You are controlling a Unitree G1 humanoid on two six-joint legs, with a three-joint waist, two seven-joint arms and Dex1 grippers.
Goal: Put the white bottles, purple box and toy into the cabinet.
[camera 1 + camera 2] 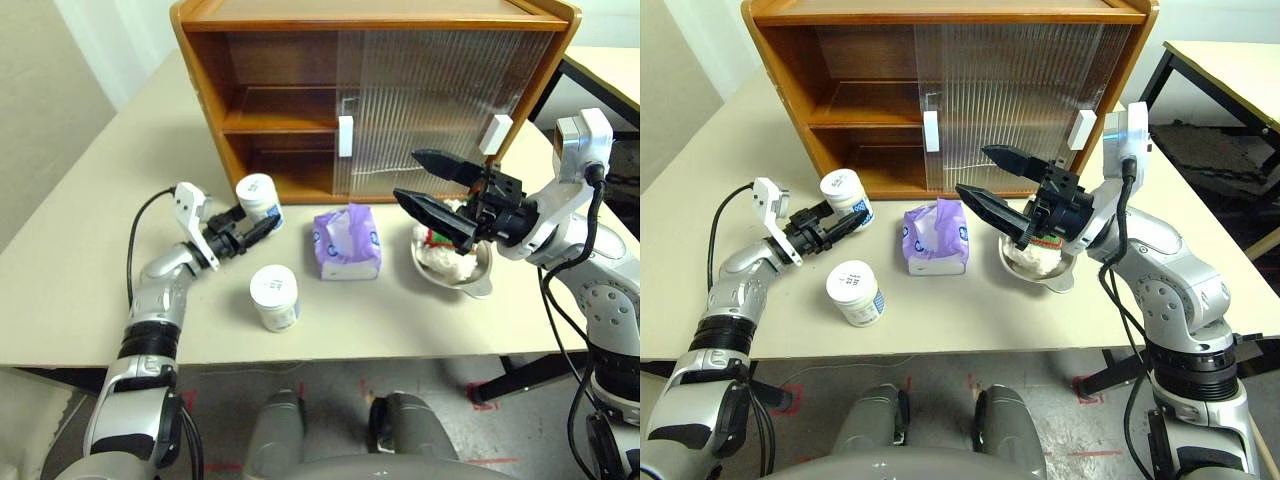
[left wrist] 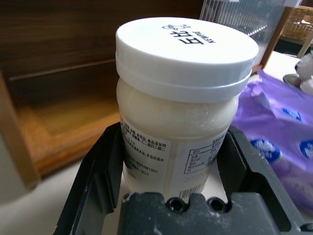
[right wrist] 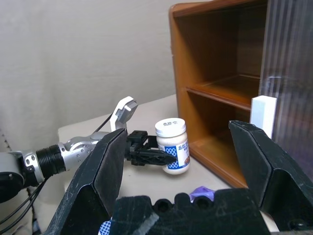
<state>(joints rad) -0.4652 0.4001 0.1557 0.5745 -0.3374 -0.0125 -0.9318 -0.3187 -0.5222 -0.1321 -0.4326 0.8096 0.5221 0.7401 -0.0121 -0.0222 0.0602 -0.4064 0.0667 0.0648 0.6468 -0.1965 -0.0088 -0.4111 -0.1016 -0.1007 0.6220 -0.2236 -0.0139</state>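
Left wrist view cuts off the base of the white bottle (image 2: pixel 183 103) behind your left gripper (image 1: pixel 262 228), whose fingers clasp its sides below the wide lid. You see its pale label, just before the cabinet (image 1: pixel 270 120). Your right gripper (image 1: pixel 432 190) hangs spread wide, holding nothing, above the half-hidden toy (image 1: pixel 445 262); the purple box (image 1: pixel 347 242) lies between both claws.

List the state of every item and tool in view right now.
Held white bottle: lid on, upright, clamped in the left tool by the cabinet's open side.
Second white bottle: lid on, upright on the table.
Purple box: on the table, tissue poking out.
Toy: lying in the steel bowl.
Cabinet: left side open, both doors slid right.
Right tool: open, empty.
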